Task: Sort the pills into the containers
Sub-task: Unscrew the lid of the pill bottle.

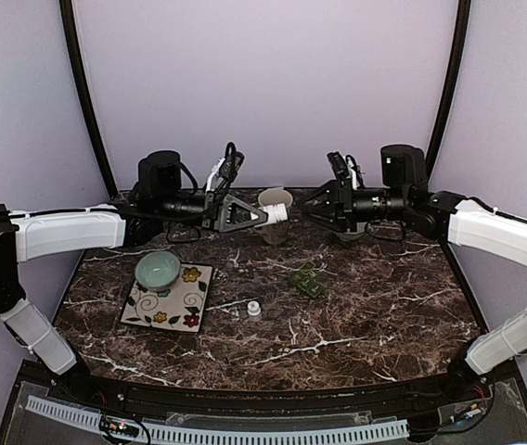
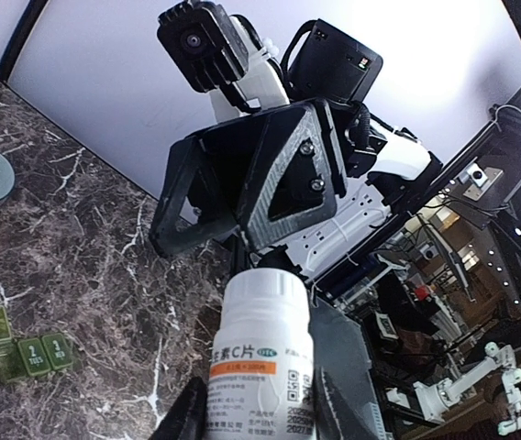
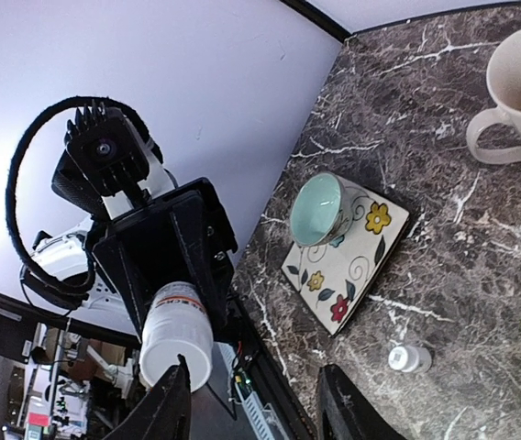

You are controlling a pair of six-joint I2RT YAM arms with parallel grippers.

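My left gripper (image 1: pixel 274 215) is shut on a white pill bottle (image 2: pixel 260 353) with an orange-striped label and holds it level above the table, cap end toward the right arm. The right gripper (image 1: pixel 310 206) stands open a short way from that cap and faces it; the bottle (image 3: pixel 176 332) shows just left of its left fingertip (image 3: pixel 171 403). The containers, a dark green three-compartment pill box (image 1: pixel 306 281), lie on the marble below and between the arms, also seen as the pill box (image 2: pixel 27 353). No loose pills show.
A cream mug (image 1: pixel 275 206) stands just behind the held bottle. A pale green bowl (image 1: pixel 158 269) sits on a flowered tile (image 1: pixel 185 301) at the left. A small white cap-like piece (image 1: pixel 254 309) lies near the tile's right edge.
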